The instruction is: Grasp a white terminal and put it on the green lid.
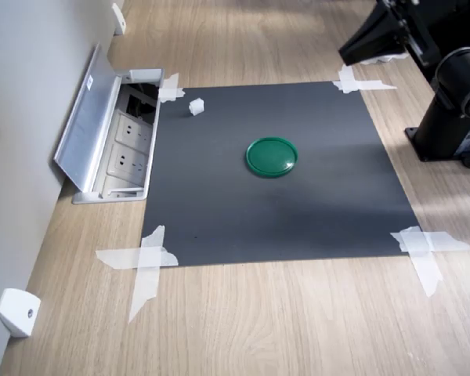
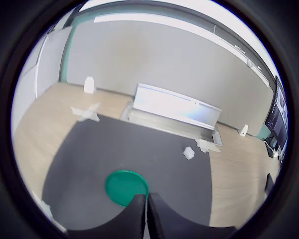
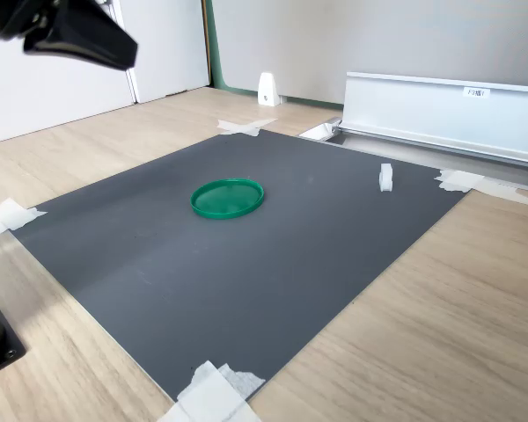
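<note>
Dark grey matte sheet [image 1: 219,211], taped at its corners to a pale wood table top, carries both task items. Item one: the tiny white plastic terminal [image 1: 196,107], blocky and roughly cube-shaped, standing near the sheet's corner closest to the open aluminium desk socket box [image 1: 113,141]; in the second exterior view it stands close to the far edge [image 3: 385,177], and in the wrist view it shows as a small pale speck [image 2: 189,153]. Item two: the flat round dark-green plastic lid [image 1: 272,157] with raised rim, lying near the sheet's middle, well apart from the terminal, nothing on it. Item three: my gripper [image 2: 146,211], raised clear of the sheet above the lid's side; my fingers [image 2: 132,219] are pressed together with only a thin seam between them, holding nothing. Step in hand, as I judge it: the approach, grasp not yet begun. Next move calls for spreading my fingers, travelling across the sheet toward the socket-box corner, and descending squarely over so small a piece.
</note>
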Robot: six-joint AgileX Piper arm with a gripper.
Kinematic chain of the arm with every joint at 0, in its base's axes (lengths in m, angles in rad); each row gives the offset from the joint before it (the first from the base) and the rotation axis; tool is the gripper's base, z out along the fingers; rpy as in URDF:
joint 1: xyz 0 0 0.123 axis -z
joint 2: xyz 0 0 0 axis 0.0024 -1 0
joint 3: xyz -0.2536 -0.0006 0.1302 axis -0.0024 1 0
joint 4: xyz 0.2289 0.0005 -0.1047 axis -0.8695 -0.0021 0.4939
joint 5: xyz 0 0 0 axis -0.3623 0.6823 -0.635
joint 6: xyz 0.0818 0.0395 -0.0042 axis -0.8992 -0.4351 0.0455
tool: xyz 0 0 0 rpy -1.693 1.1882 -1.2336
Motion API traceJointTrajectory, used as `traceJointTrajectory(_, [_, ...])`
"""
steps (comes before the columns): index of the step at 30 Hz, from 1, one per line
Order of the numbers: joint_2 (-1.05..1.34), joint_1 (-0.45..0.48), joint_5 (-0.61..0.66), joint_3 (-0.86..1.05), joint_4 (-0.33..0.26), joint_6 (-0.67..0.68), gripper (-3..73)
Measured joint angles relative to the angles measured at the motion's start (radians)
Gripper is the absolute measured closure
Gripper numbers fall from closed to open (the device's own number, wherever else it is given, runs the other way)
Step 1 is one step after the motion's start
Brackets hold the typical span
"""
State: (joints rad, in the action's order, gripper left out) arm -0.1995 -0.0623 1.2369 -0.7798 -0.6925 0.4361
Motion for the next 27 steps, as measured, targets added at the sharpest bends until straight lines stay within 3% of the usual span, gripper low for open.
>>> traceJointTrajectory(8, [-0.336,0.003,0.115,-0.266,0.03,-0.002,70.4])
traceJointTrajectory(13, [-0.509,0.111,0.174,-0.443,-0.007,0.067,70.4])
traceJointTrajectory(16, [-0.584,0.208,0.209,-0.531,-0.064,0.212,70.4])
traceJointTrajectory(21, [-0.729,0.33,0.347,-0.684,-0.151,0.602,70.4])
traceJointTrajectory(24, [-0.826,0.37,0.439,-0.78,-0.158,0.721,68.5])
traceJointTrajectory(27, [-0.901,0.393,0.489,-0.875,-0.141,0.752,60.6])
